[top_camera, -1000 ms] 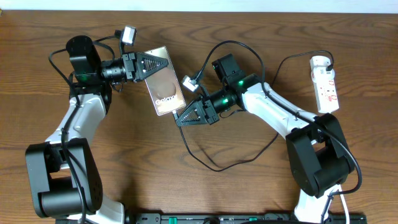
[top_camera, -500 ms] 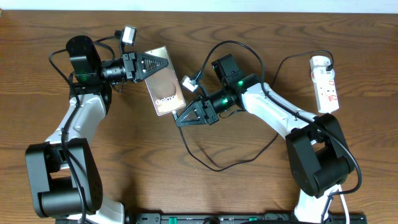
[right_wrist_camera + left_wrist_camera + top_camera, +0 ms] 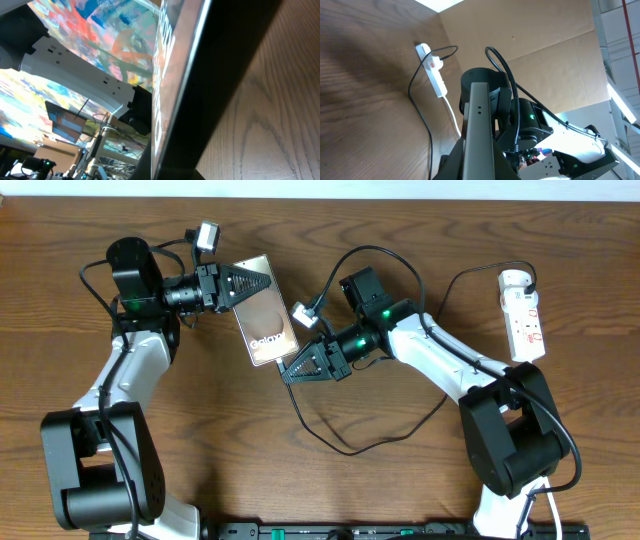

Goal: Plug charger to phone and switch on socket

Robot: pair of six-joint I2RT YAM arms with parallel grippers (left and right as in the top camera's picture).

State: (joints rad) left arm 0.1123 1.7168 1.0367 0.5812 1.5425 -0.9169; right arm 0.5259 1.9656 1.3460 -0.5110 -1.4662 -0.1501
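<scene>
Overhead: bench (image 3: 300, 495) carries socket (image 3: 522, 315) at upper right; phone (image 3: 268, 325) is held in the air at upper centre, left hand (image 3: 262, 280) clamped on its top end. At the phone's lower corner the right hand (image 3: 290, 373) is pinched closed, apparently on the charger (image 3: 345, 448) tip. Square tip to port, then push gently.

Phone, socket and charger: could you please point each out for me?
phone (image 3: 268, 328): overhead view, glossy face above the lettering.
socket (image 3: 524, 318): overhead view, middle of its white body.
charger (image 3: 345, 450): overhead view, low bend of its cable.
</scene>
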